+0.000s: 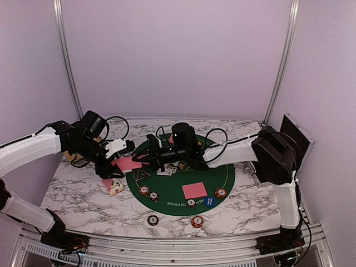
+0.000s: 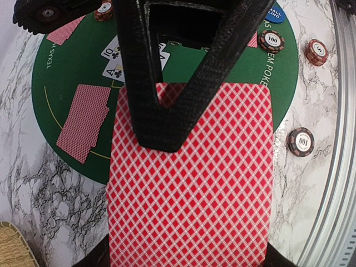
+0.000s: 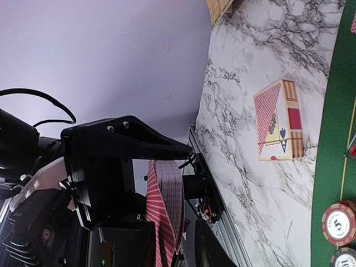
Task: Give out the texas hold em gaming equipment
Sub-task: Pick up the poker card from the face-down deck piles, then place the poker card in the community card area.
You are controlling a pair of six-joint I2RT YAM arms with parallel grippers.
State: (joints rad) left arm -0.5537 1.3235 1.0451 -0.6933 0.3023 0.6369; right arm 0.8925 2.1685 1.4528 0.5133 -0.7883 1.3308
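Left hand (image 2: 167,140) clamps cards (image 2: 189,192), edge-on from right wrist

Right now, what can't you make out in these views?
- Left wrist: faces of the deck; only the red back shows, right gripper across its top.
- Right wrist: whether the right gripper pinches a card; its lower finger is cut by the bottom edge.
- Top: face-up cards, too small to read.

Plain lilac walls (image 1: 178,55), marble tbl (image 1: 78,194), alu posts (image 1: 67,55).
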